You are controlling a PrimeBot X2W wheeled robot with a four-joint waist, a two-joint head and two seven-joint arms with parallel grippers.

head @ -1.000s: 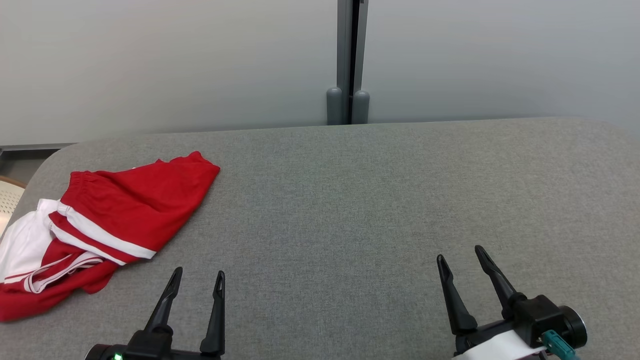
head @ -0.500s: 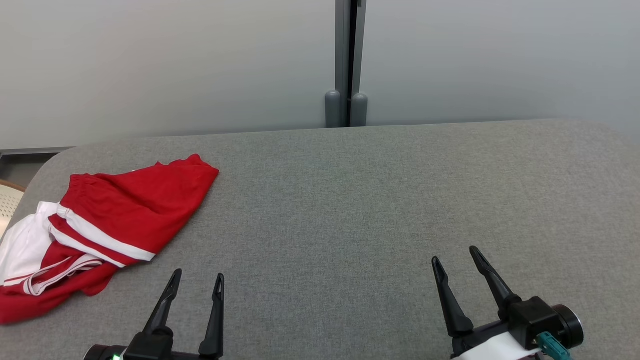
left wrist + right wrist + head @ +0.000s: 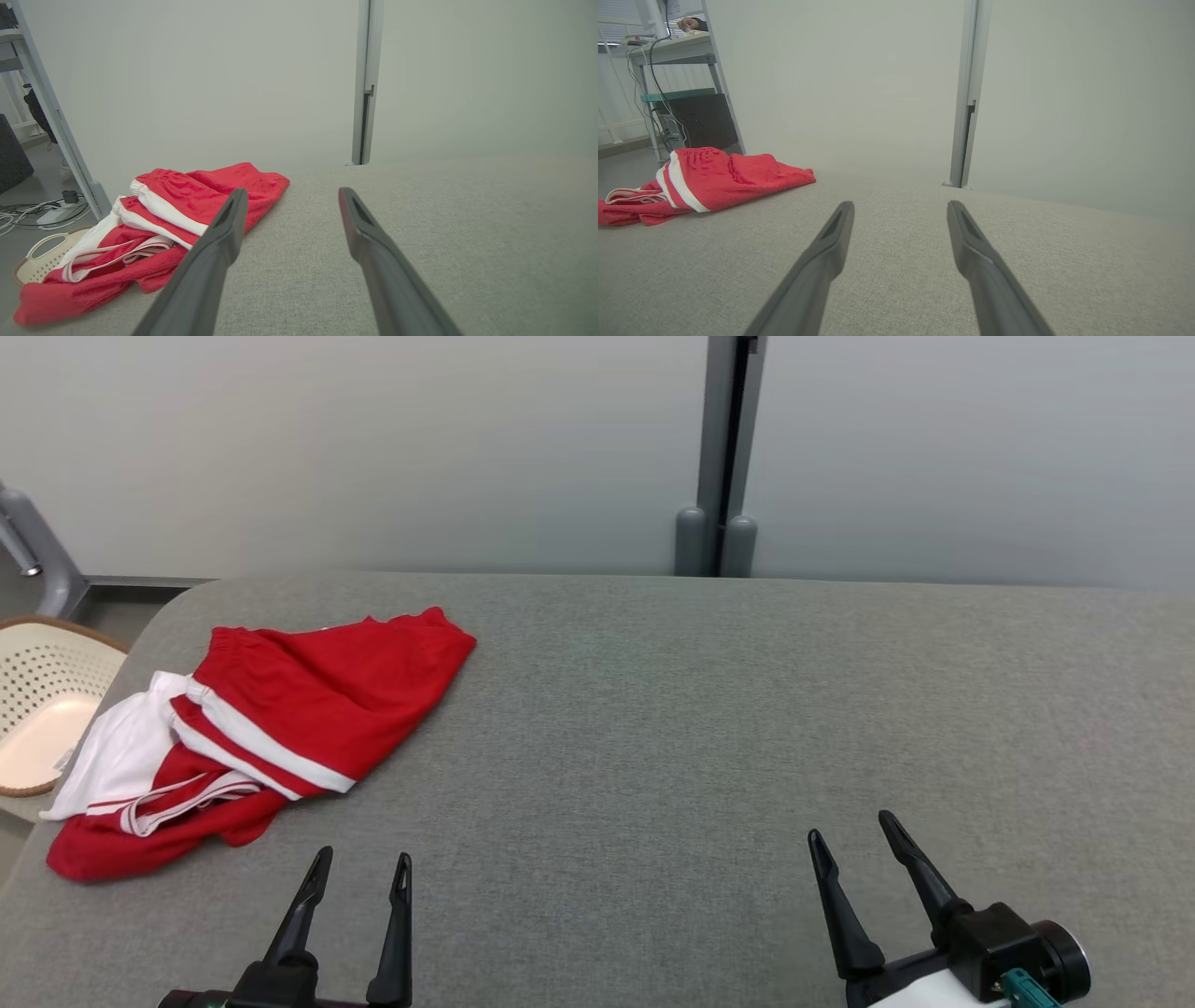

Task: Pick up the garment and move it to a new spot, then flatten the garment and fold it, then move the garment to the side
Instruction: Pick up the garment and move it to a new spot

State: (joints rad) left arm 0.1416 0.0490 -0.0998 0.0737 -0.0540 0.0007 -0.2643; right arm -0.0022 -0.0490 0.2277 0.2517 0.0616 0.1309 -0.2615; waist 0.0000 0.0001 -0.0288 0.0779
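Note:
The garment (image 3: 280, 719) is a crumpled red piece with white stripes and a white part, lying at the left end of the grey table (image 3: 700, 728). My left gripper (image 3: 362, 868) stands open near the front edge, just right of and nearer than the garment, touching nothing. In the left wrist view the garment (image 3: 159, 224) lies ahead to the left of the left gripper (image 3: 289, 200). My right gripper (image 3: 851, 831) is open at the lower right, far from the cloth. From the right wrist, the garment (image 3: 710, 179) sits far left beyond the right gripper (image 3: 901, 210).
A cream perforated basket (image 3: 42, 705) stands on the floor off the table's left end. A grey panel wall with a vertical post (image 3: 719, 448) runs behind the table. A desk frame with cables (image 3: 672, 93) stands beyond the left end.
The whole head view has shifted, so the camera has turned left: the garment and post sit further right and the basket shows more. Both grippers stay open and roughly in place.

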